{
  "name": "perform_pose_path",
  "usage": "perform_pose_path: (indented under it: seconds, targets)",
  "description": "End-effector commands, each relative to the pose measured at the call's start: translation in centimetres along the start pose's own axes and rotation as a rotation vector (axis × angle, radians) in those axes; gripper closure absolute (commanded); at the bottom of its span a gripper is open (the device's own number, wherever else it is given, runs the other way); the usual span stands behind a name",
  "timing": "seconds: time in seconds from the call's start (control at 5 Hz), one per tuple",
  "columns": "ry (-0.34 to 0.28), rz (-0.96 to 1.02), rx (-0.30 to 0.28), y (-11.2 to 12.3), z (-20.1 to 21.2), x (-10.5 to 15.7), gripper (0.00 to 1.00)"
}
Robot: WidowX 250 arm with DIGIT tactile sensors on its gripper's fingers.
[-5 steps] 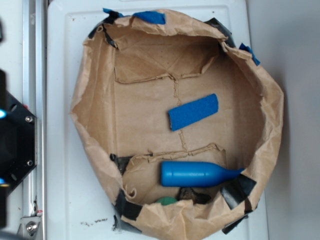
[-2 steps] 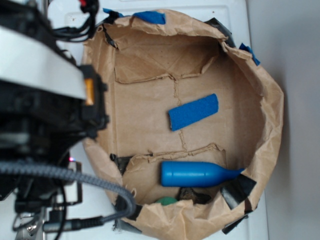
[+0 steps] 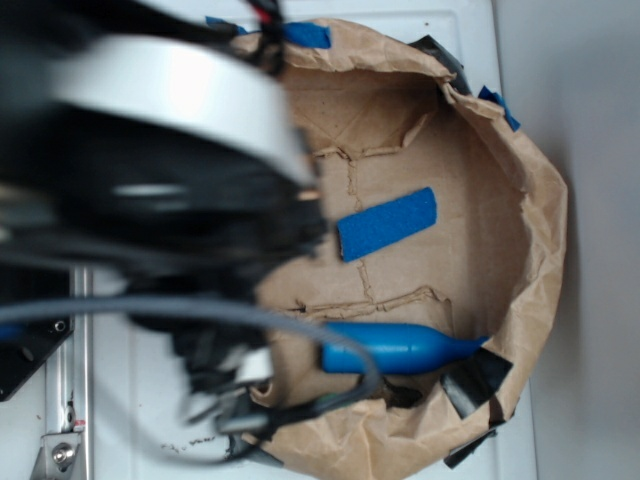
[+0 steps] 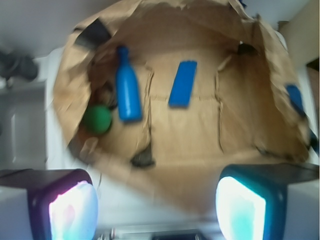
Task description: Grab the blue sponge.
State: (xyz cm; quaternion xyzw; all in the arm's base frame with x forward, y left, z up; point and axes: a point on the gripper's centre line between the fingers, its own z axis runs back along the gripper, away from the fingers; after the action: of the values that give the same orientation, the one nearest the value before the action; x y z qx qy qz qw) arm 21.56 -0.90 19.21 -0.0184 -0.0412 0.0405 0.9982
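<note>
The blue sponge is a flat matte blue strip lying on the floor of the brown paper bag tray. It also shows in the wrist view, near the middle of the paper floor. My gripper is open and empty, its two pads wide apart at the bottom of the wrist view, high above the near rim of the paper. In the exterior view the blurred arm covers the left half; the jaws themselves are hidden there.
A glossy blue bottle lies near the sponge, also in the wrist view. A green ball sits beside it. Black tape and blue tape scraps mark the paper rim. White surface surrounds it.
The arm has swept in from the left and now covers the left half of the exterior view, reaching over the paper tray. The sponge and bottle have not moved.
</note>
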Motion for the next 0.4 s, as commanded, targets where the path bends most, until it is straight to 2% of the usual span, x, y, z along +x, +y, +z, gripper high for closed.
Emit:
perform_pose_path:
  seconds: [0.0, 0.2]
  targets:
    - [-0.04, 0.094, 0.015, 1.2, -3.1, 2.7, 0.0]
    - [-0.067, 0.08, 0.0, 1.7, -5.1, 3.0, 0.0]
